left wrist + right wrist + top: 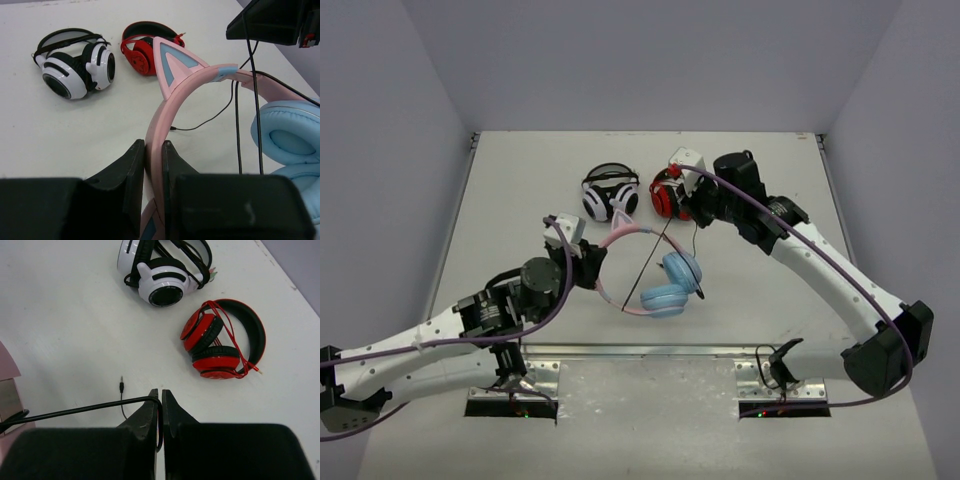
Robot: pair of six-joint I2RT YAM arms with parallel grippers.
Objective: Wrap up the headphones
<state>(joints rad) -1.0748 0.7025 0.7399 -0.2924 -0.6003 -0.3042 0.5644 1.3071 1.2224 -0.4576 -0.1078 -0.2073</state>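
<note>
On your left, the left jaws are clamped on the pink headband (192,87) of the headphones (650,270), with the band pinched edge-on between them. Just right of those jaws, the light blue ear cups (672,283) hang above the middle of the surface (520,200). The thin black cable (655,255) runs from around the headband to the right jaws, which are pressed together on it. Its plug (121,384) lies on the surface just beyond them. Farther back, the white-and-black headphones (610,195) and the red-and-black headphones (667,196) lie side by side.
</note>
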